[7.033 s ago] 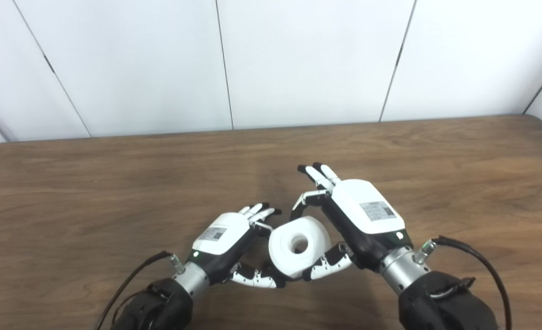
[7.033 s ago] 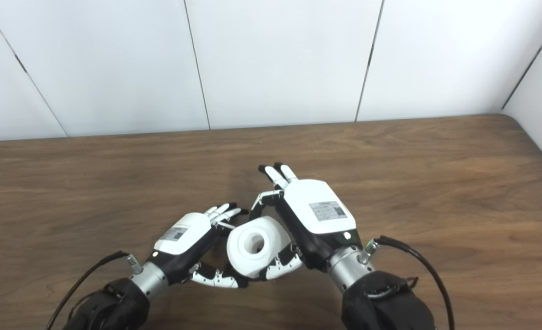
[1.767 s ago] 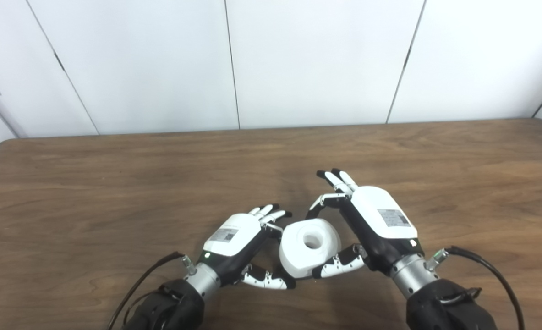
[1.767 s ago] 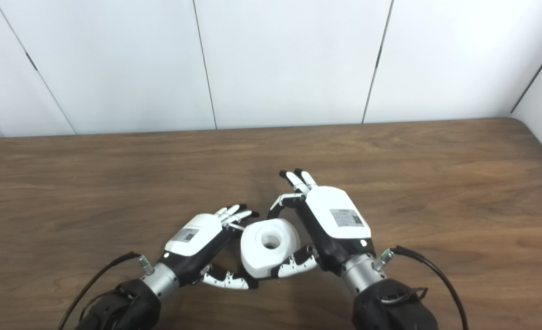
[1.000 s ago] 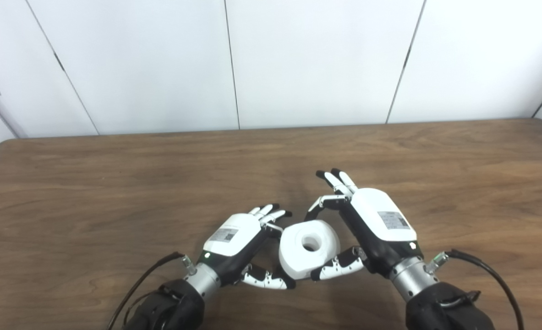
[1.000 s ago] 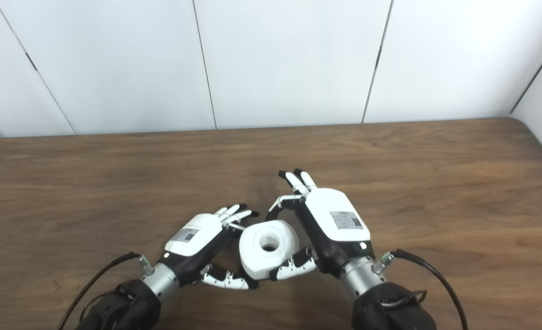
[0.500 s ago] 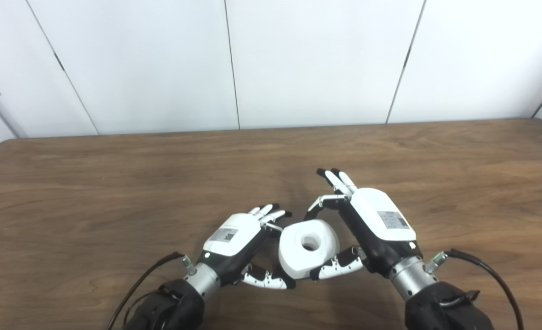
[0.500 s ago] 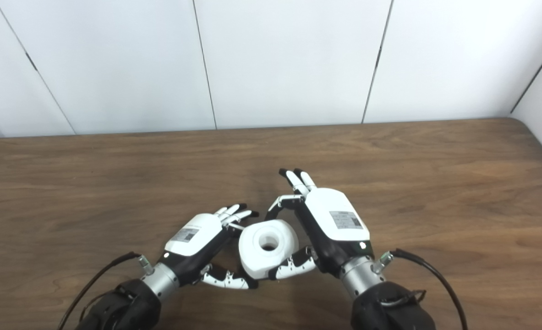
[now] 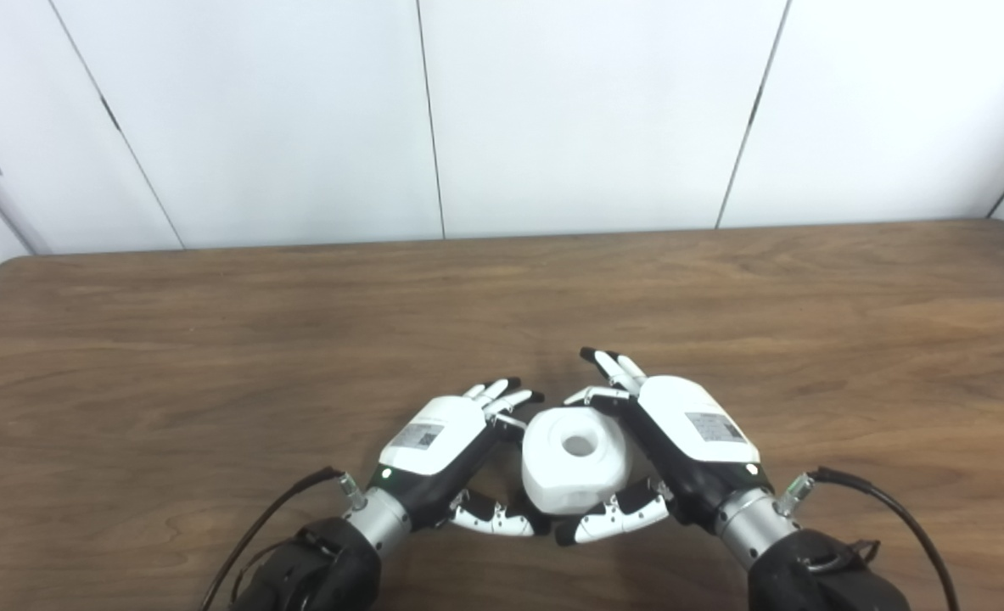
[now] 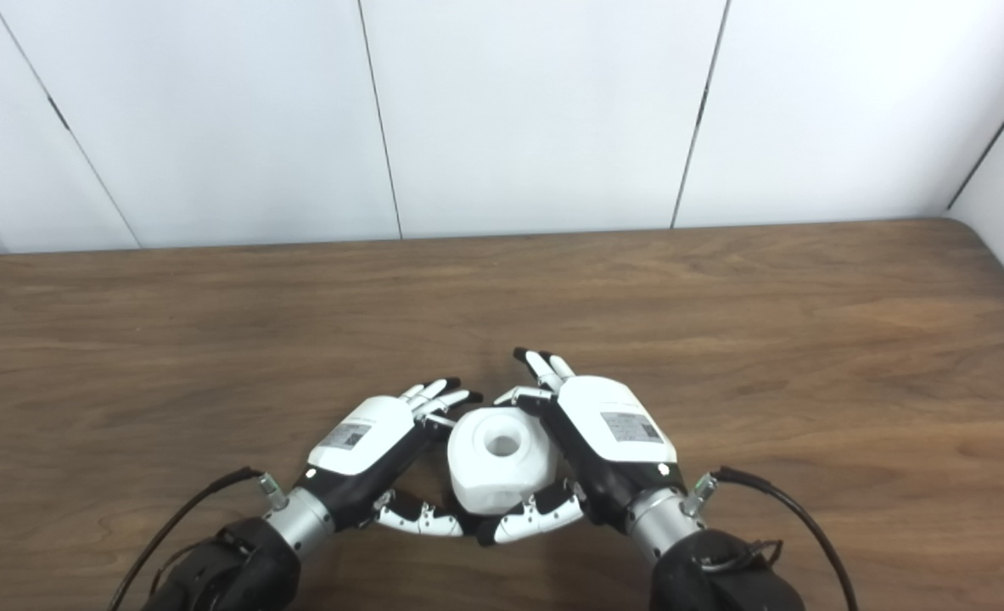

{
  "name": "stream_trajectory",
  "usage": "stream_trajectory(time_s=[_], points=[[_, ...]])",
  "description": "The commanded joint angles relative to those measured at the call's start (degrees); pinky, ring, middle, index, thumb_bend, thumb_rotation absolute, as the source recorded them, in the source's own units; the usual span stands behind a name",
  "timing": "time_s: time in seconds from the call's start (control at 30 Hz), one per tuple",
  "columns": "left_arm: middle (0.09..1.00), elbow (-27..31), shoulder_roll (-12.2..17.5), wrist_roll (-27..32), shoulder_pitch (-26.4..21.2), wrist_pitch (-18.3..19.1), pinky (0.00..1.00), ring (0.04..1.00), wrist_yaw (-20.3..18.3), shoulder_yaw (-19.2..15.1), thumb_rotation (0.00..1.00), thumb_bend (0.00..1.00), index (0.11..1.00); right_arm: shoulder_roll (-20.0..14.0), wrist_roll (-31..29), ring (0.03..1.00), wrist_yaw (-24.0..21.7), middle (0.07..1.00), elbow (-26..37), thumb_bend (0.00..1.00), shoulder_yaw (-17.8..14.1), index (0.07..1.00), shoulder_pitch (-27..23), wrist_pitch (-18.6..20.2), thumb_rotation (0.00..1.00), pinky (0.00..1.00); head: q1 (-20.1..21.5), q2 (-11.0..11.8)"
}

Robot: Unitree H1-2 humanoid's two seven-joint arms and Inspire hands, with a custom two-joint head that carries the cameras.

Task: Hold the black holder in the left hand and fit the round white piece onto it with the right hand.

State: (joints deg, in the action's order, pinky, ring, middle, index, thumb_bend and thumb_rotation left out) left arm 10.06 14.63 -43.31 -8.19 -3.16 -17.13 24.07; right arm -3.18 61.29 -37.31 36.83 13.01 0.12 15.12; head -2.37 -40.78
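White wall panels are backing the wooden table (image 9: 213, 339); right hand (image 9: 680, 433) is clasping the round white piece (image 9: 576, 458); left hand (image 9: 438, 441) is cupping it too; hand labels are unreadable.

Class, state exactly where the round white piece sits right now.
The round white piece sits near the table's front edge, centre, between the left hand and right hand.

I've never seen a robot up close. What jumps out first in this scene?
Two white-and-black robot hands, the left hand and the right hand, meet near the front edge of a brown wooden table. Between them sits a chunky white round piece with a hole on top, the fingers of both curled around it.
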Motion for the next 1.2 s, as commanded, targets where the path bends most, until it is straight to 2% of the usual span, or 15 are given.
stream_trajectory(time_s=[0.0,0.87,1.0,1.07,1.17], points=[[0.935,0.2,-0.3,-0.3,-1.0,-1.1,1.00,1.000,1.0,0.2,0.05,0.52,0.481,0.3,-0.3,1.000,0.5,0.993,1.7,0.92,0.1,0.722,-1.5,-0.4,0.35,0.82,0.1,0.0],[0.941,-0.1,-0.1,-0.8,-1.1,-0.1,1.00,1.000,0.5,0.1,0.05,0.52,0.482,0.2,-1.6,1.000,1.4,0.996,1.2,0.94,0.1,0.734,-1.6,-0.6,0.34,0.82,0.5,0.9],[0.942,-0.3,0.0,-0.8,-1.2,0.0,1.00,1.000,0.4,0.0,0.05,0.52,0.482,0.2,-2.3,1.000,1.2,1.000,1.2,0.98,0.0,0.846,-1.7,-0.3,0.38,0.83,0.6,1.2],[0.944,-0.3,0.1,-0.9,-1.3,0.0,1.00,1.000,0.3,0.1,0.05,0.52,0.482,0.2,-2.4,1.000,0.9,1.000,1.2,1.00,-0.1,0.964,-1.8,-0.1,0.43,0.83,0.7,1.3],[0.945,-0.5,0.0,-0.7,-1.2,0.0,1.00,1.000,0.4,0.1,0.05,0.52,0.482,0.1,-2.9,1.000,0.1,1.000,1.3,1.00,-0.3,0.997,-2.0,0.6,0.47,0.83,0.7,1.5]])
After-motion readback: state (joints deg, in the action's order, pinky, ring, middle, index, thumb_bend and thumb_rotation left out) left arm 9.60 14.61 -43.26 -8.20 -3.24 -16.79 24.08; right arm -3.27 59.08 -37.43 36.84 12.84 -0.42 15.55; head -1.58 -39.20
